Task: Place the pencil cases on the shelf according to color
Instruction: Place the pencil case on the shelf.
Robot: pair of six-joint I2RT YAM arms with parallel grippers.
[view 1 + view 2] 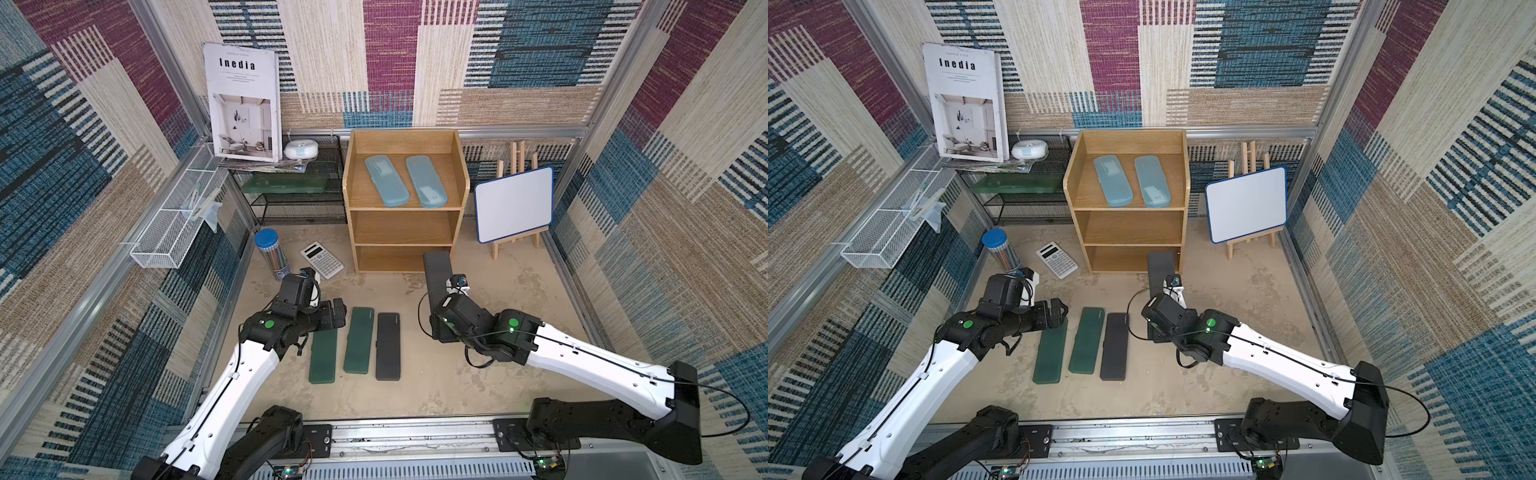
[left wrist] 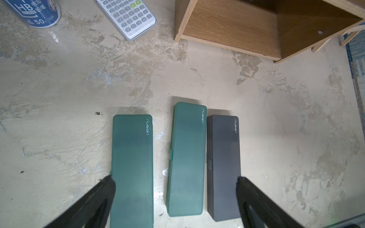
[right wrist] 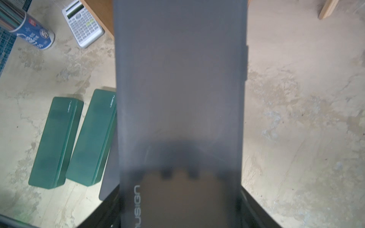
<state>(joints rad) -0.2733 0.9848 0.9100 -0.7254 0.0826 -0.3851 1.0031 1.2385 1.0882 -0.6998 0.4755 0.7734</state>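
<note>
Two light blue pencil cases (image 1: pixel 384 180) (image 1: pixel 426 180) lie side by side on top of the wooden shelf (image 1: pixel 351 166). On the floor lie two dark green cases (image 1: pixel 323 357) (image 1: pixel 359 340) and a black case (image 1: pixel 388 347), seen close in the left wrist view as green (image 2: pixel 132 158), green (image 2: pixel 186 158) and black (image 2: pixel 223 158). My right gripper (image 3: pixel 180 197) is shut on a second black case (image 1: pixel 436 268), whose far end points at the shelf's lowest tier. My left gripper (image 2: pixel 173 178) hangs open above the far ends of the floor cases, holding nothing.
A white calculator (image 1: pixel 321 259) and a blue-lidded pencil tube (image 1: pixel 270 253) stand left of the shelf. A small whiteboard on an easel (image 1: pixel 514 203) is at its right. A black wire rack (image 1: pixel 299 199), a white wire basket (image 1: pixel 174 224) and a book (image 1: pixel 243 102) are at the back left.
</note>
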